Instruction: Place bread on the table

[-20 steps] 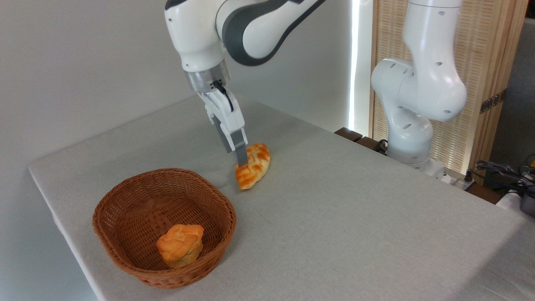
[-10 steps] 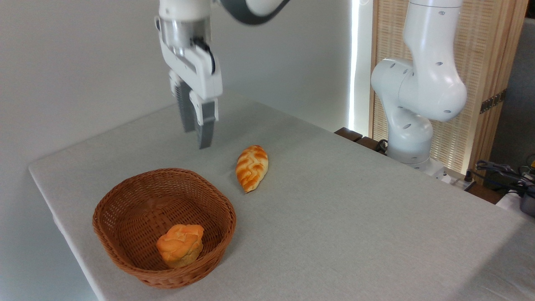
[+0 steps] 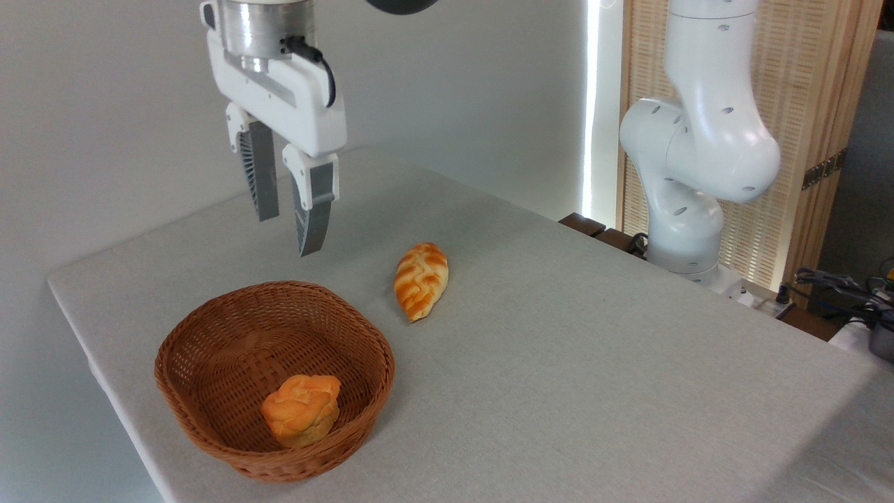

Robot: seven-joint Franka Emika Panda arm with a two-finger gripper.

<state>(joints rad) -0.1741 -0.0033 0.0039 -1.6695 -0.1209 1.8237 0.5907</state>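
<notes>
- I see the bread [image 3: 420,280] lying flat on the table [image 3: 573,363], just right of the basket [image 3: 209,433] and apart from its rim, one pointed end toward me.
- Nothing touches the loaf; it rests on bare cloth.
- My gripper [image 3: 288,236] hangs in the air up and to the left of the bread, above the basket's far edge, fingers pointing down.
- Its two fingers [image 3: 311,209] stand apart with a clear gap between them, and they hold nothing.
- Inside the basket I see a round orange bun [image 3: 302,409] sitting near the front wall.
- The arm's white base [image 3: 688,209] stands at the table's far right edge, with cables [image 3: 838,286] beyond it.
</notes>
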